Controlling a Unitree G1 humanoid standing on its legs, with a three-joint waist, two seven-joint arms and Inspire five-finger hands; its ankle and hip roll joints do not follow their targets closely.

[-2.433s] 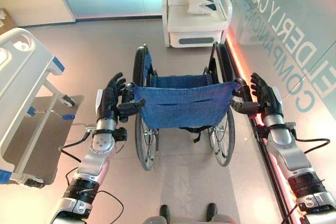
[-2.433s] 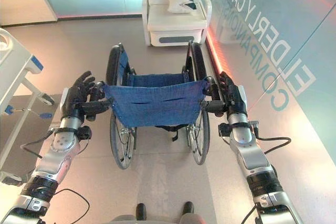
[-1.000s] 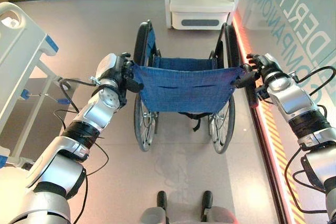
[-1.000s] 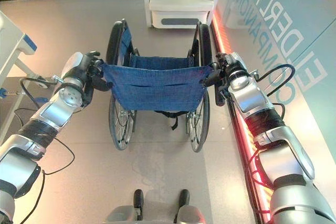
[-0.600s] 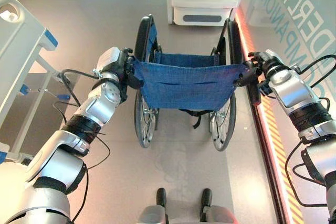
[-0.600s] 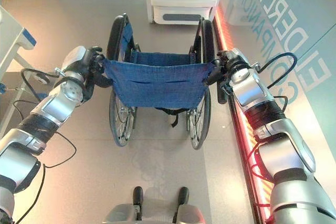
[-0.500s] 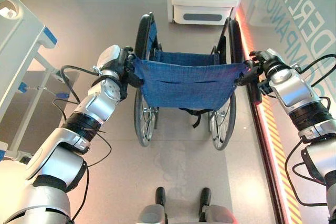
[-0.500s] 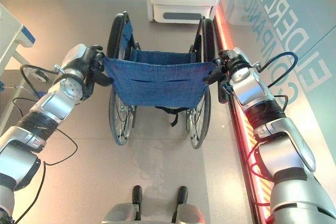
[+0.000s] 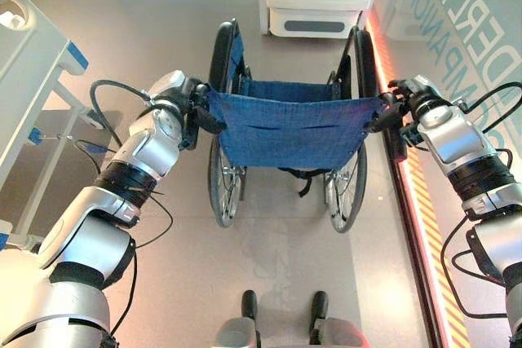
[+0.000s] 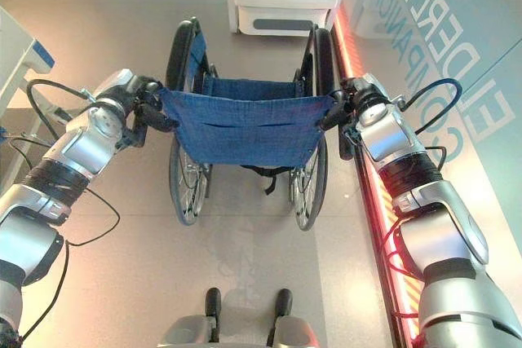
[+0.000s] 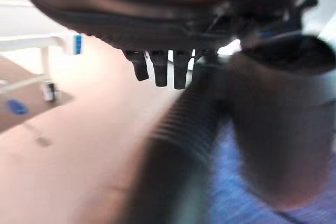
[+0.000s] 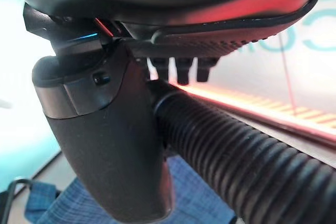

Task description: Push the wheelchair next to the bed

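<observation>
While wheelchair stands ahead | left robot hand, right robot hand sit open at its handles

**Right robot hand open around the wheelchair's ribbed push handle**

The right robot hand shows as a dark bulk with its thick thumb standing out from it. The thumb lies against one side of a black ribbed handle grip, and the fingertips reach past the grip's far side, so the grip sits unclasped between thumb and fingers. Beneath the thumb is the blue woven fabric of the wheelchair's back. Past the grip, a glowing orange-red strip runs along the foot of a pale frosted wall. A bright, washed-out area lies on the thumb's other side.
</observation>
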